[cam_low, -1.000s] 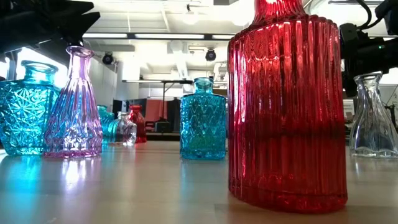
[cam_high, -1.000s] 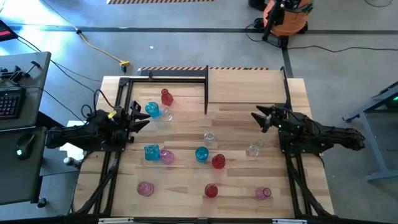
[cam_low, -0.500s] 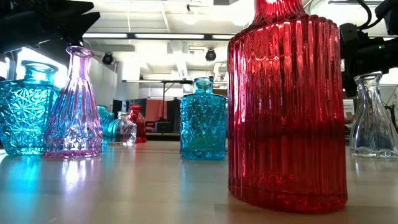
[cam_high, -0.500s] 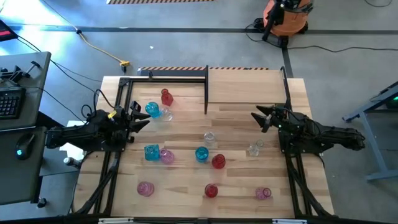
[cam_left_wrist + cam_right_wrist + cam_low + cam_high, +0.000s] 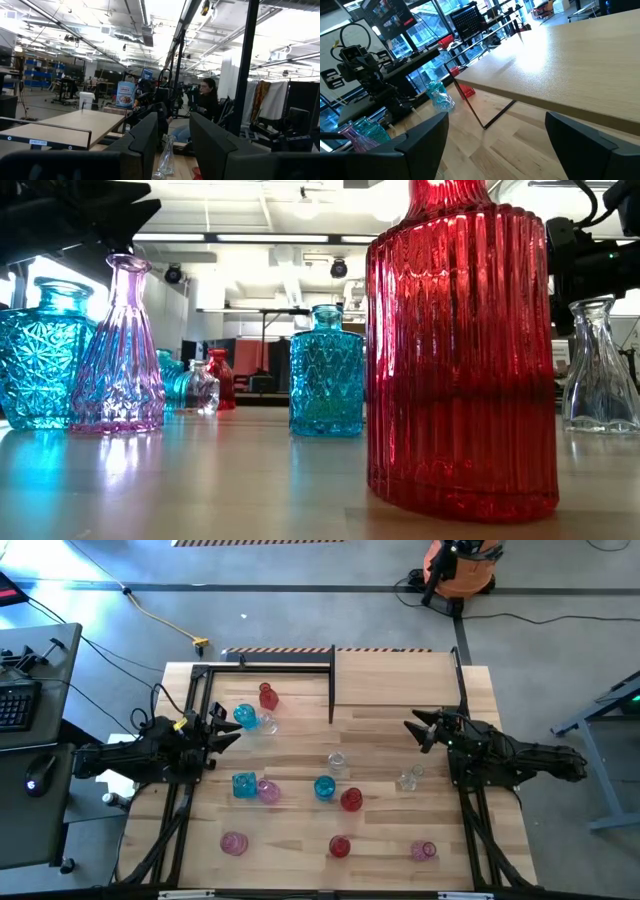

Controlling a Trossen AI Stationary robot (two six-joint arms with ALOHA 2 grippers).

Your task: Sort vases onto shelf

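The workshop was bright and cluttered, a grey floor with cables running round a planked wooden desk point(image 5: 400, 830). At the desk's far side lay the shelf point(image 5: 395, 675), a pale flat wood board edged with thin black bars, and nothing stood on it. The small glass vases were scattered over the desk instead: a red one point(image 5: 267, 696), a turquoise one point(image 5: 244, 715) and a clear one point(image 5: 267, 723) clustered near the far left corner, a square turquoise bottle point(image 5: 243, 784) touching a pink tall-necked vase point(image 5: 268, 791), a round turquoise vase point(image 5: 324, 787) just beside a red ribbed one point(image 5: 350, 800), two clear ones near the middle and right, and a pink, a red and another pink along the near edge. The left gripper point(image 5: 226, 732) hovered at the desk's left side, its jaws part open and holding nothing. The right gripper point(image 5: 417, 729) hovered at the right side, jaws wide apart and empty. A person point(image 5: 206, 100) sat beyond the desk.
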